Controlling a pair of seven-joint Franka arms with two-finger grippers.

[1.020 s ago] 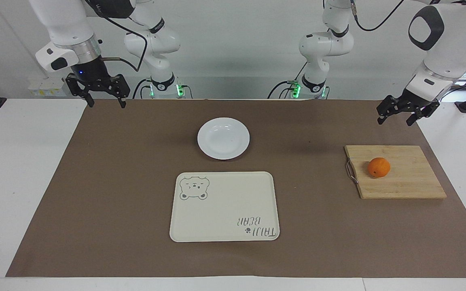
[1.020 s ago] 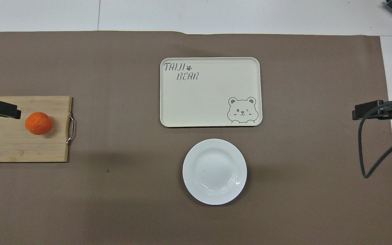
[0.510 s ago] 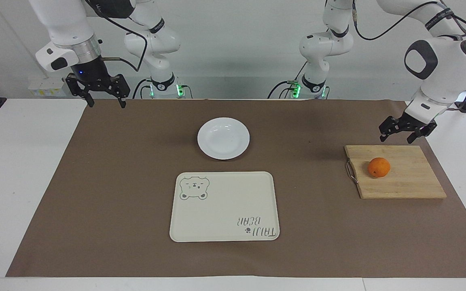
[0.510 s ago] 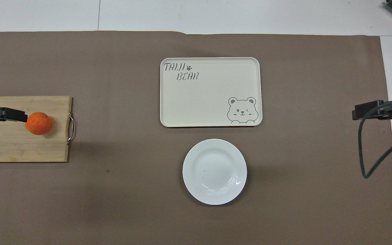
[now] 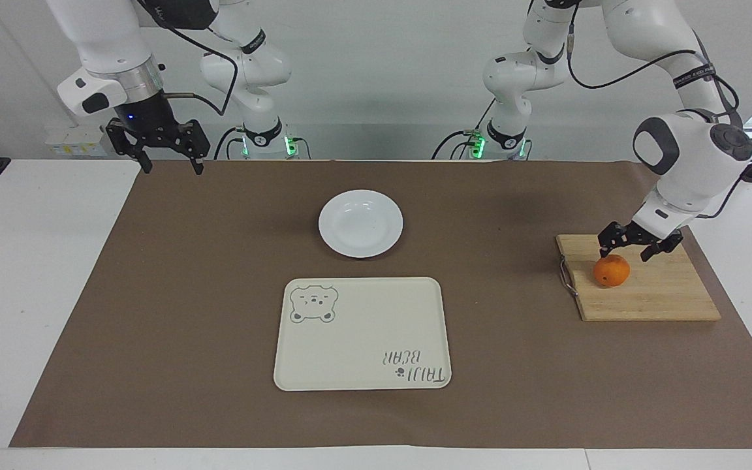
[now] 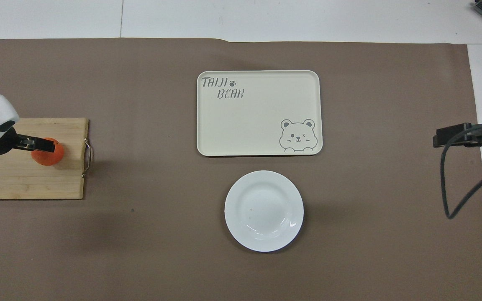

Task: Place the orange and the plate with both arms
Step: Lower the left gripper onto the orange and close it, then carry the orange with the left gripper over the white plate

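While unheld, orange (image 5: 611, 271) sits beneath left fingers (image 5: 648, 253).

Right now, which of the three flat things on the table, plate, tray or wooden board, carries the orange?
The wooden board, at the left arm's end. The orange sits on it; the plate and tray are bare.
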